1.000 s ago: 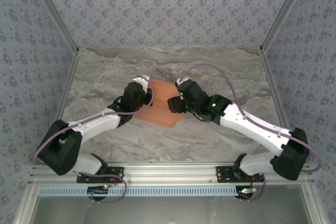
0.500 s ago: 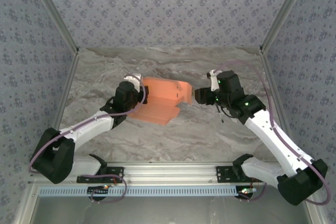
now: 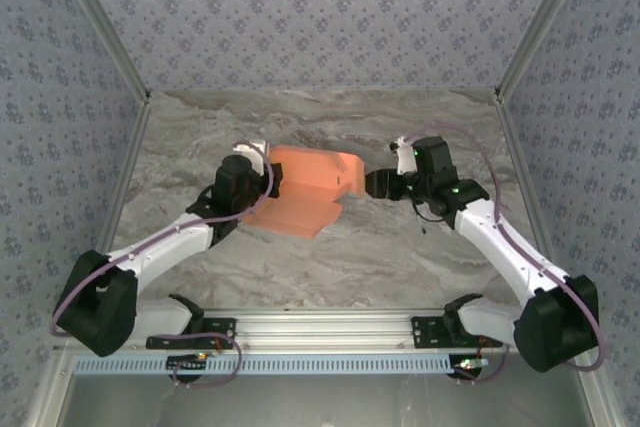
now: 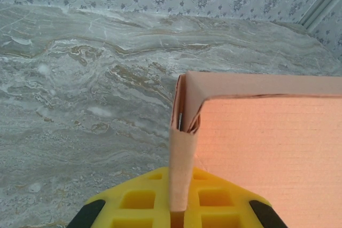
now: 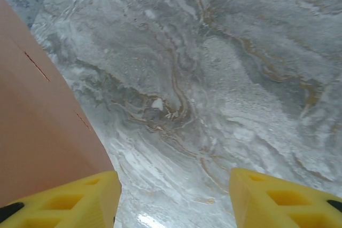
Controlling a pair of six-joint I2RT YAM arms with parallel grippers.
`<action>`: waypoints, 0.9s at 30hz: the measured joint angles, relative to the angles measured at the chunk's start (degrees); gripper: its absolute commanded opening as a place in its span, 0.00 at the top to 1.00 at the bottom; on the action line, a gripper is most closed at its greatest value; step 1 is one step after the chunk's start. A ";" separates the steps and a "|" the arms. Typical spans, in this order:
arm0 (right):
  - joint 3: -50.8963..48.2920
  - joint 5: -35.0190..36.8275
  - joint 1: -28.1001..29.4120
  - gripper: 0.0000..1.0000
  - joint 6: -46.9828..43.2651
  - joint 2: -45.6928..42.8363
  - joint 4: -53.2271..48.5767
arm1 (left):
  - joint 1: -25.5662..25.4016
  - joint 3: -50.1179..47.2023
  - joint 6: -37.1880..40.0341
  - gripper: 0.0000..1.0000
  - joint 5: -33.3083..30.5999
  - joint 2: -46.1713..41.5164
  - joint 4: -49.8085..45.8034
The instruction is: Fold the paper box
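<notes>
**A:** While the left claw point(image 4: 179, 213) is clamped on one upright side wall of the paper box point(image 3: 312, 179), which step are we in?

**B:** Mid-fold, I'd judge. The box lies on the counter point(image 3: 400, 257) between the two claws. Its walls are raised at both claw ends, and one flap on the side towards the arm bases lies flat.

**A:** And the right claw point(image 3: 373, 185)?

**B:** Its jaws are apart with nothing between them. One of its fingers point(image 5: 64, 196) sits just beside the end wall. Whether it touches, I can't tell.

**A:** Next move?

**B:** Probably closing the right claw on the end wall while the left claw steadies the card. It will need a gentle grip, since thin card buckles.

**A:** Arm poses?

**B:** Both arms reach forward and inward with wrists low, and the claws face each other across the box.
</notes>
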 measured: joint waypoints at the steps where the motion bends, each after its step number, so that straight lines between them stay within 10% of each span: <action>1: -0.04 -0.72 0.52 0.43 0.17 0.61 1.01 | 0.00 0.00 0.00 0.98 0.07 0.00 0.00; 27: 1.79 -6.01 8.61 0.45 -0.11 5.79 8.52 | 0.17 -0.20 -0.39 0.98 0.44 0.00 -0.37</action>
